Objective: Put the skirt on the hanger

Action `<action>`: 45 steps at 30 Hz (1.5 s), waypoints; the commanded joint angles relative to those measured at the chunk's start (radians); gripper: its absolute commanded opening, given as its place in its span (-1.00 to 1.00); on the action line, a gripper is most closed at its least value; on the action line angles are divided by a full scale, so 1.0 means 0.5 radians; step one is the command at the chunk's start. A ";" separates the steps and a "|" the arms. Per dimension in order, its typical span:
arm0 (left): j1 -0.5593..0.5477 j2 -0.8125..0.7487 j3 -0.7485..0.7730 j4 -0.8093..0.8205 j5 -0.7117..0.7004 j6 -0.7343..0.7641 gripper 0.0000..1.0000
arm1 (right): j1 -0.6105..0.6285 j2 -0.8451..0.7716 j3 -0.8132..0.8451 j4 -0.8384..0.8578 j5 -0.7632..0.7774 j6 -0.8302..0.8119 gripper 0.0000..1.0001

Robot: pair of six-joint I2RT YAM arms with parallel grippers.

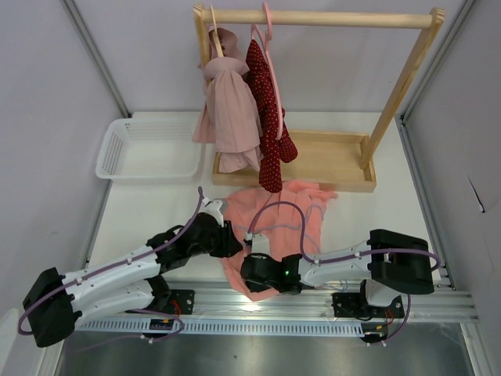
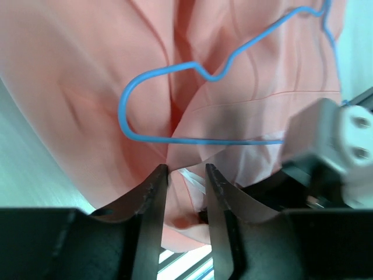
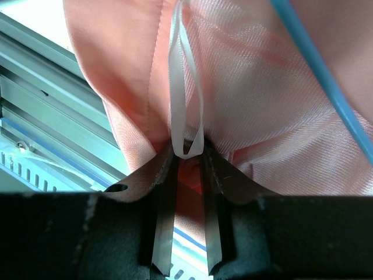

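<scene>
The salmon-pink skirt (image 1: 278,211) lies crumpled on the table in front of the rack, and its near edge lies over the metal rail. The light-blue wire hanger (image 2: 175,140) lies on the skirt; one wire of it crosses the right wrist view (image 3: 326,76). My left gripper (image 1: 233,244) is at the skirt's near-left edge, its jaws (image 2: 185,170) part open above the fabric. My right gripper (image 1: 247,276) is part open over the skirt's edge at a white ribbon loop (image 3: 185,87). The right gripper's body shows in the left wrist view (image 2: 332,140).
A wooden rack (image 1: 313,17) at the back holds a pale dusty-pink garment (image 1: 231,110) and a dark red dotted one (image 1: 266,110) over its wooden base (image 1: 329,160). A white basket (image 1: 149,149) stands back left. A metal rail (image 1: 313,301) runs along the near edge.
</scene>
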 commanded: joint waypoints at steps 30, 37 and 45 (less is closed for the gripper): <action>-0.409 0.263 0.121 0.031 -0.186 -0.302 -0.41 | -0.050 -0.077 0.045 -0.168 0.085 0.040 -0.56; -0.416 0.278 0.131 -0.067 -0.220 -0.360 -0.27 | -0.053 -0.120 0.039 -0.177 0.103 0.040 -0.56; -0.419 0.321 0.106 -0.006 -0.214 -0.388 -0.12 | -0.046 -0.096 0.036 -0.158 0.097 0.043 -0.57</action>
